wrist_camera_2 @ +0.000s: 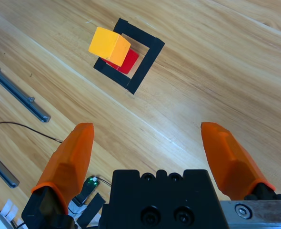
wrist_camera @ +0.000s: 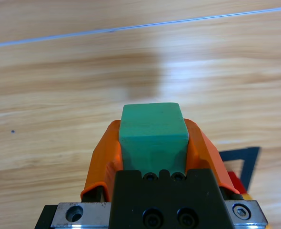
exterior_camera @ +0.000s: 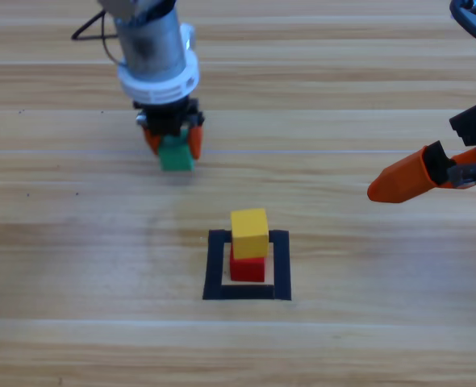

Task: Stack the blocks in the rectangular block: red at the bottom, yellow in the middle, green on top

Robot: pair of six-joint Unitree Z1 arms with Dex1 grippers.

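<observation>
The yellow cube [exterior_camera: 249,232] sits on top of the red cube [exterior_camera: 248,267] inside the square of black tape [exterior_camera: 215,266], near the middle of the table; the right wrist view shows the same stack, yellow cube [wrist_camera_2: 108,44] over red cube [wrist_camera_2: 125,61], in the tape square [wrist_camera_2: 147,62]. The teal-green cube [exterior_camera: 175,154] is up and to the left of the stack, held between the orange jaws of my left gripper [exterior_camera: 173,139]. In the left wrist view the green cube [wrist_camera: 152,136] fills the gap of that gripper [wrist_camera: 153,143]. My right gripper [wrist_camera_2: 150,152] waits open at the right edge [exterior_camera: 407,179].
A black cable [exterior_camera: 93,32] lies at the table's top left behind the left arm. Metal rails [wrist_camera_2: 16,93] and a thin wire run along the left side of the right wrist view. Bare wood lies between the left gripper and the tape square.
</observation>
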